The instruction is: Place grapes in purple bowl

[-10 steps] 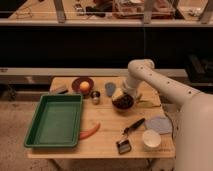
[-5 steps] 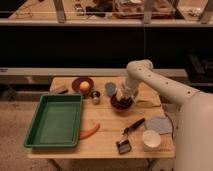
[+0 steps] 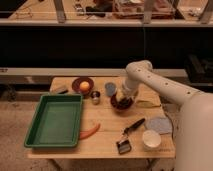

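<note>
Covering middle of purple bowl (image 3: 115,105), hand (image 3: 123,96) low over it; contents unclear.

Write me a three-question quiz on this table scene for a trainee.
1. True or false: the gripper hangs over the white bowl.
2. What sits in the reddish-brown bowl? A an egg; B a small orange fruit; C a key.
3. Fill in: the carrot lies beside the green ___.
Key: 1 false, it is over the purple bowl; 2 B; 3 tray.
</note>
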`<state>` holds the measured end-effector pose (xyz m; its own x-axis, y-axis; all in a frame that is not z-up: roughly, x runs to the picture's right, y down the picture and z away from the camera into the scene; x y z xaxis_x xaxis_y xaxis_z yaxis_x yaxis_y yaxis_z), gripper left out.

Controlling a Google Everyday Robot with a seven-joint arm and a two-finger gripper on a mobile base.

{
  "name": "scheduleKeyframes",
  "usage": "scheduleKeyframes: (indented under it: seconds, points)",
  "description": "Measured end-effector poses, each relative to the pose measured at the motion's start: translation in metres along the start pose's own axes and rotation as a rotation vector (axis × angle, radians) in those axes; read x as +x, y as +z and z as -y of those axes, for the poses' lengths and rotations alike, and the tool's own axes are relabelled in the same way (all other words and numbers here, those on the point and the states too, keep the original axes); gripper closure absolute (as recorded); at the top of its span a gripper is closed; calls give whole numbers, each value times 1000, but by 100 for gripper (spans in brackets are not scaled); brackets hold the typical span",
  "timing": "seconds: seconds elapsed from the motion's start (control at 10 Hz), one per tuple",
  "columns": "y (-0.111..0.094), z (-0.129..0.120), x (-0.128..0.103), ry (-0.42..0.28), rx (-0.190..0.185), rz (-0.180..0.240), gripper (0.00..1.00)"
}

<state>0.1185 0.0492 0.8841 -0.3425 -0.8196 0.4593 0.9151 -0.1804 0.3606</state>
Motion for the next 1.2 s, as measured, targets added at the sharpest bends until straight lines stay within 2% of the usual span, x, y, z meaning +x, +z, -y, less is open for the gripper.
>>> scheduleKeyframes:
  seconds: [0.1,0.8,1.0,1.1,1.2]
  points:
    - [3,0,0,2,2,-5,30]
    - [15,7,-1,-6,7,-15,30]
    - [16,12,-2,-23,4,-13,39]
    - [15,13,-3,-30,0,-12,51]
    - [15,13,-4,-28,1,-9,59]
